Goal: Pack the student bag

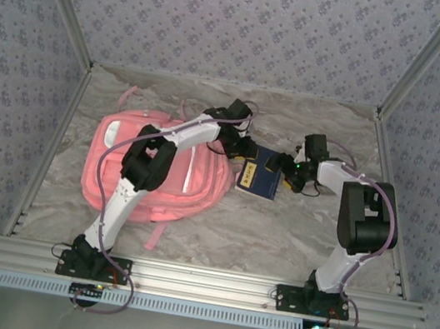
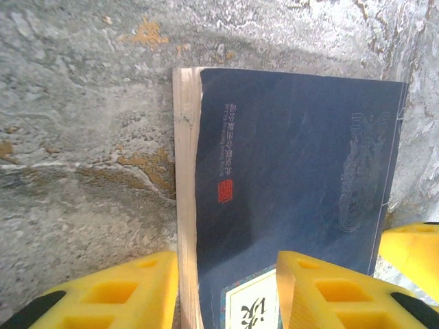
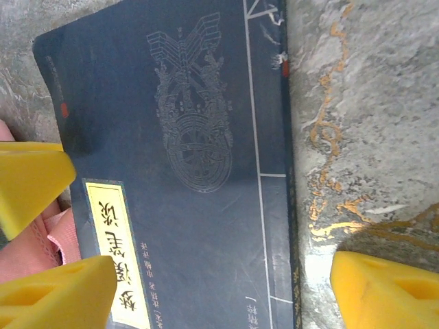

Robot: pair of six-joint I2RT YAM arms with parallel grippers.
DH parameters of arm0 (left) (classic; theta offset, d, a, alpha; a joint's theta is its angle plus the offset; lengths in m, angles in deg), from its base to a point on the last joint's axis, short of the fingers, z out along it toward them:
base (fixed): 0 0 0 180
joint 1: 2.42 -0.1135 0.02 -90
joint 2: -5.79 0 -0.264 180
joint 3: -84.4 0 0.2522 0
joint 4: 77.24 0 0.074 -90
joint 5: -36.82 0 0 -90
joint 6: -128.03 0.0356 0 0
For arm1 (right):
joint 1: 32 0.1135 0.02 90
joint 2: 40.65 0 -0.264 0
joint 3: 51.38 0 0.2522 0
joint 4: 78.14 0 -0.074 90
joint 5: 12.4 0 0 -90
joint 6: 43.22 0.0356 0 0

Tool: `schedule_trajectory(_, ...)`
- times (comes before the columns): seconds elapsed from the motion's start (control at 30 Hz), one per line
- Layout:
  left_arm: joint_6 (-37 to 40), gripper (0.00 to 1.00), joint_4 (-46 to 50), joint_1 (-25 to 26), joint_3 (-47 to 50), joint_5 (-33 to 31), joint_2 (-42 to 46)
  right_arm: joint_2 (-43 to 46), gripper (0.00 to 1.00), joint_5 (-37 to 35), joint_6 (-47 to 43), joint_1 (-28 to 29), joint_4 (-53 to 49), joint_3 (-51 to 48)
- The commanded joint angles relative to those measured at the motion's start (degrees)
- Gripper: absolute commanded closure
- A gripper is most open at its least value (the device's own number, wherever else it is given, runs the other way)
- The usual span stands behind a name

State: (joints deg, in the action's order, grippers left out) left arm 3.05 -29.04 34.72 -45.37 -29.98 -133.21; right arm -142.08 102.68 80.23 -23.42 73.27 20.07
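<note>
Tabletop [image 1: 276, 233] is patterned like marble, grey and beige with gold veins. It is enclosed on three sides by walls [image 1: 245, 17] papered in blue-grey with a small repeated print. An aluminium rail [image 1: 209, 281] is fixed along the lower edge of the top view, and both arm bases are bolted to it.

The student bag [image 1: 114, 168] is laid flat at centre left of the top view, partly covered by the left arm. A dark blue book [image 1: 258, 179] is laid flat on the table just right of the bag, cover up, with a yellow label [image 3: 116, 253] on it.

The left gripper [image 2: 226, 274] is placed at the book's left edge. Its jaws are partly spread, one finger over bare table and one over the cover. No grip is seen.

The right gripper [image 3: 223, 274] is spread wide across the book. Its right finger is seen over the table, apart from the book's edge, so nothing is held.
</note>
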Motion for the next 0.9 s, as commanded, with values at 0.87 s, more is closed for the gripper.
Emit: schedule_trajectory(0.87, -9.98, 0.80, -14.69, 1.33, 6.72, 16.88, 4.32, -3.27, 0.18, 3.18, 1.31, 1.05, 0.86, 0.88)
